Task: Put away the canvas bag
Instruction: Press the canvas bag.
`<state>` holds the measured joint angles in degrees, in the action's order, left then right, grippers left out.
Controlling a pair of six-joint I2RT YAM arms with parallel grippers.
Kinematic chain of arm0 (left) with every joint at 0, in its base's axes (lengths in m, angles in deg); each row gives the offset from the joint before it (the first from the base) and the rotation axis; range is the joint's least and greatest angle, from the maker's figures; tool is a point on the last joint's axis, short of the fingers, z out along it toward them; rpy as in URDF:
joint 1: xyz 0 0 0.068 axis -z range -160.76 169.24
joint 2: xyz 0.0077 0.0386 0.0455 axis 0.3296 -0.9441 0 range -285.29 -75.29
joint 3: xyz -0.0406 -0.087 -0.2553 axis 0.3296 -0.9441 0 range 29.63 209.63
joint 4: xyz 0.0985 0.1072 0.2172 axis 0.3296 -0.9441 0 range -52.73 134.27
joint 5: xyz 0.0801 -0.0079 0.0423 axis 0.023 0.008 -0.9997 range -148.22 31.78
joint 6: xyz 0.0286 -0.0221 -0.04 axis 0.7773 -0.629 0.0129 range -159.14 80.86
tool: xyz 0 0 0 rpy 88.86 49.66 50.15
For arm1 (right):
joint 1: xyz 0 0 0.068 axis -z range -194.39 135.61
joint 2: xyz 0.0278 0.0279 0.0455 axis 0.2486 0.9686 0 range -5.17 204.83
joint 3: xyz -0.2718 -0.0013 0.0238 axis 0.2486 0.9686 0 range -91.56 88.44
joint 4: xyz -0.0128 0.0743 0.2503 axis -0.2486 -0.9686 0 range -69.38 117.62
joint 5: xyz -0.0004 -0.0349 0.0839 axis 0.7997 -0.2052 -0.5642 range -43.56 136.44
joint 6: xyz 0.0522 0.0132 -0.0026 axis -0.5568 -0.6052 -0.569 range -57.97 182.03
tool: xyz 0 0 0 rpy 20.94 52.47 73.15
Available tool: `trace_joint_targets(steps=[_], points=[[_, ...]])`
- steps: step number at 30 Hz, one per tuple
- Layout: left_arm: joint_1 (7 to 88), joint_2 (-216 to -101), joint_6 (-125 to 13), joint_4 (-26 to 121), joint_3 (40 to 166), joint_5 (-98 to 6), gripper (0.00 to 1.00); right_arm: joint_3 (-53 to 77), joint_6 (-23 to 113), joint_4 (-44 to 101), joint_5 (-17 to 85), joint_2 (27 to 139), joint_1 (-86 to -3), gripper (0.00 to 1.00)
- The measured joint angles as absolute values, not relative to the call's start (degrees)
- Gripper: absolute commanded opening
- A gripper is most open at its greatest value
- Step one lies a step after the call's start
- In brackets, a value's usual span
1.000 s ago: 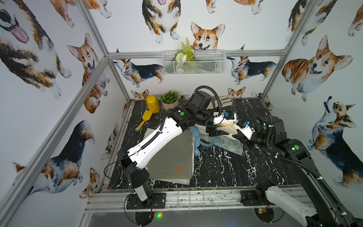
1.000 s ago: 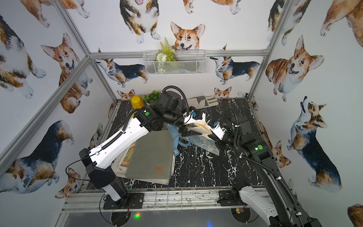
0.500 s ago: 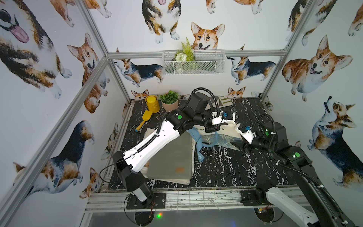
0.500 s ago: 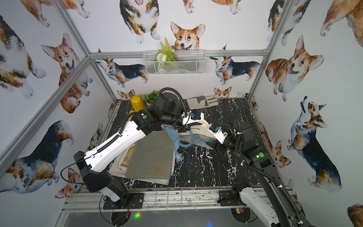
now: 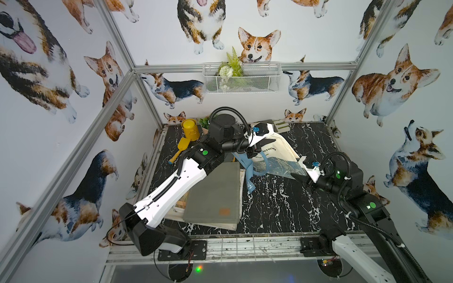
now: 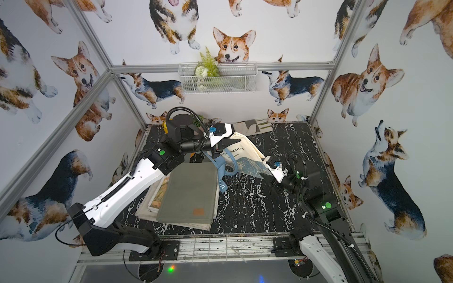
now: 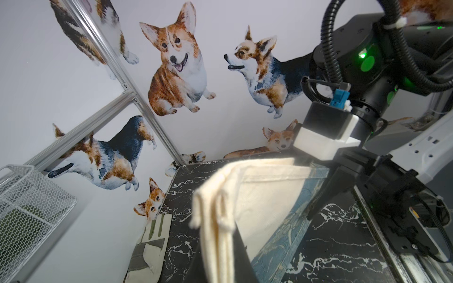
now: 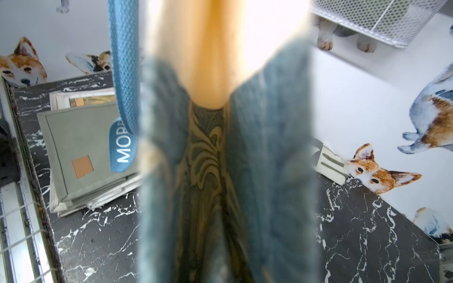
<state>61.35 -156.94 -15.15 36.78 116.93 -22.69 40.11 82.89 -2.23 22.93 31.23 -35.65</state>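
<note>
A yellow scoop (image 5: 179,149) and a yellow cup (image 5: 190,128) sit on the black table (image 5: 282,208). They are behind the flat grey box (image 5: 215,193) and a bit to its left. The grey box lies on a pile of papers (image 5: 221,225). The left arm reaches across above the grey box. A wire basket (image 5: 241,78) hangs on the wall, high up behind the grey box.

A blue strap (image 5: 249,175) hangs down just beside the right edge of the grey box. The left pincer (image 5: 261,147) is up in the air, behind the far right corner of the grey box. It is clenched on the top part of the canvas bag (image 5: 279,149). The canvas bag is held up off the table, to the right of the grey box. Its blue end slopes down to the right.

A glove (image 5: 282,125) lies far behind the grey box, by the wall. The right pincer (image 5: 297,175) is at the low blue corner of the canvas bag, well to the right of the grey box. The cloth is a blur in the right wrist view, so I cannot tell if this pincer is clenched or released.
</note>
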Motion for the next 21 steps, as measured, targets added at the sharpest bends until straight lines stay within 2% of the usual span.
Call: trace_joint_targets(steps=[1,2,6,10,11,15,21], points=[[60.91,-156.65,-16.16,38.11,116.17,-22.58,0.0,40.19,82.72,-1.31,22.58,31.03,-35.65,0.05],[60.46,-156.35,-17.23,39.6,115.27,-22.56,0.0,40.19,82.45,-0.7,22.45,30.95,-35.65,0.0],[60.04,-155.91,-19.0,42.09,113.79,-22.19,0.02,39.54,81.67,-0.17,22.45,30.97,-35.65,0.0],[59.98,-155.5,-18.8,44.23,112.76,-24.11,0.54,36.94,81.93,-1.51,22.93,32.08,-35.63,0.0],[59.84,-155.45,-18.72,44.69,112.3,-25.71,0.62,35.76,82.45,-2.93,23.37,32.83,-35.63,0.0],[58.99,-155.65,-18.41,43.03,111.53,-30.6,0.72,29.07,85.43,-8.43,25.29,37.66,-35.65,0.0],[61.42,-153.92,-13.1,41.22,111.93,-36.13,0.75,19.28,91.83,-17.74,31.02,45.66,-35.65,0.0]])
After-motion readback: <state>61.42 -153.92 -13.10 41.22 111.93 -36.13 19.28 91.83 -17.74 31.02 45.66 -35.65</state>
